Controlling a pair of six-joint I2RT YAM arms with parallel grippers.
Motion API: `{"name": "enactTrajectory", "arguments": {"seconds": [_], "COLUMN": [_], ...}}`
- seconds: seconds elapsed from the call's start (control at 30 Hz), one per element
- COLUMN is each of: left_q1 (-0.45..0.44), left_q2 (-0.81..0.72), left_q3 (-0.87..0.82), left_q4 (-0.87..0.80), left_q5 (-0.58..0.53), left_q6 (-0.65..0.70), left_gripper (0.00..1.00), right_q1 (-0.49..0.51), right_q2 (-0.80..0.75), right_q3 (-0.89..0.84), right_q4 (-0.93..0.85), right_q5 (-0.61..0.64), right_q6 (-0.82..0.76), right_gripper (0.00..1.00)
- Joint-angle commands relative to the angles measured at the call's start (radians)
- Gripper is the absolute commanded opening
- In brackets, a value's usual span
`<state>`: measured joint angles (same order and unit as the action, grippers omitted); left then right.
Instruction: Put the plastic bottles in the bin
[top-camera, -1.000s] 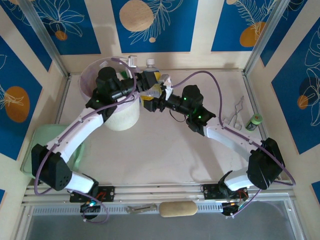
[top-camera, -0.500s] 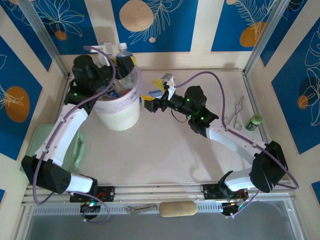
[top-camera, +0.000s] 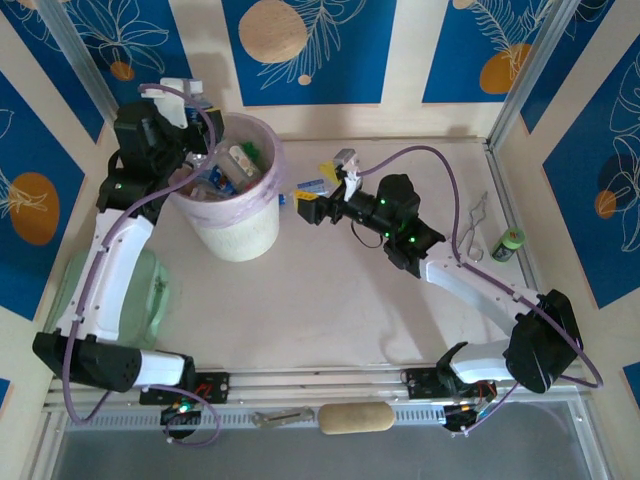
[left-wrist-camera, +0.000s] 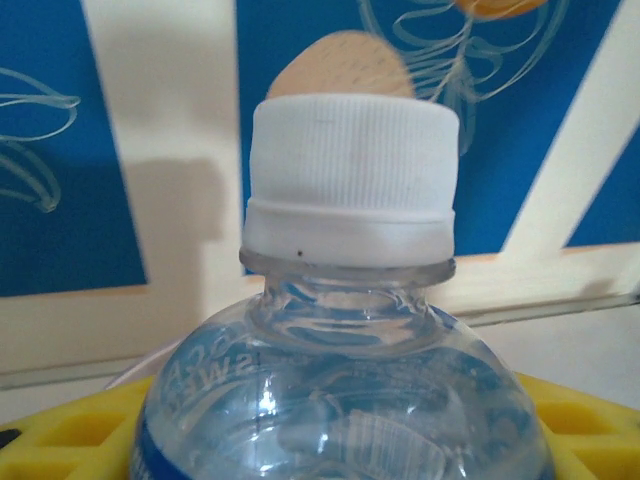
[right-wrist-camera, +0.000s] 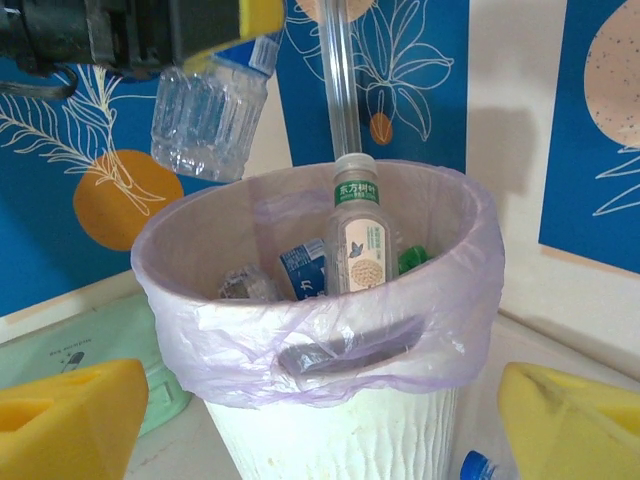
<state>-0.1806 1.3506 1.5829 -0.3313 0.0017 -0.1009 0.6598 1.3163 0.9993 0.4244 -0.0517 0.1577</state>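
1. The left claw (top-camera: 188, 103) grips a clear bottle (left-wrist-camera: 345, 390), held high by the bin's far-left rim.
2. The bin (top-camera: 255, 218) stands on the table (top-camera: 330, 290) with several bottles (right-wrist-camera: 358, 240) inside. I'd judge the drop is in hand: carry the bottle over the mouth, then release.
3. A loose bottle (right-wrist-camera: 476, 467) lies just beside the bin.
4. The right claw (top-camera: 312, 192) gapes wide, empty.
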Motion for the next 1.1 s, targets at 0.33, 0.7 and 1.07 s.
{"name": "enactTrajectory", "arguments": {"seconds": [0.33,0.7,1.07], "left_q1": [0.053,0.058,0.058], "left_q2": [0.125,0.157,0.054], "left_q3": [-0.004,-0.027,0.0], "left_q4": [-0.06,-0.118,-0.119], "left_q5": [-0.12,-0.103,-0.079], "left_q6": [0.054,0.013,-0.007], "left_gripper": [0.64,0.73,1.0], "right_q1": [-0.003,-0.014,-0.044], "right_q2": [-0.028,-0.022,0.039], "right_q3": [-0.014,-0.021,0.022], "right_q4": [-0.035,-0.04,-0.056], "right_q5": [0.034,0.052,0.05], "right_q6": [-0.001,-0.004,-0.01], "right_gripper": [0.92,0.92,0.92]}}
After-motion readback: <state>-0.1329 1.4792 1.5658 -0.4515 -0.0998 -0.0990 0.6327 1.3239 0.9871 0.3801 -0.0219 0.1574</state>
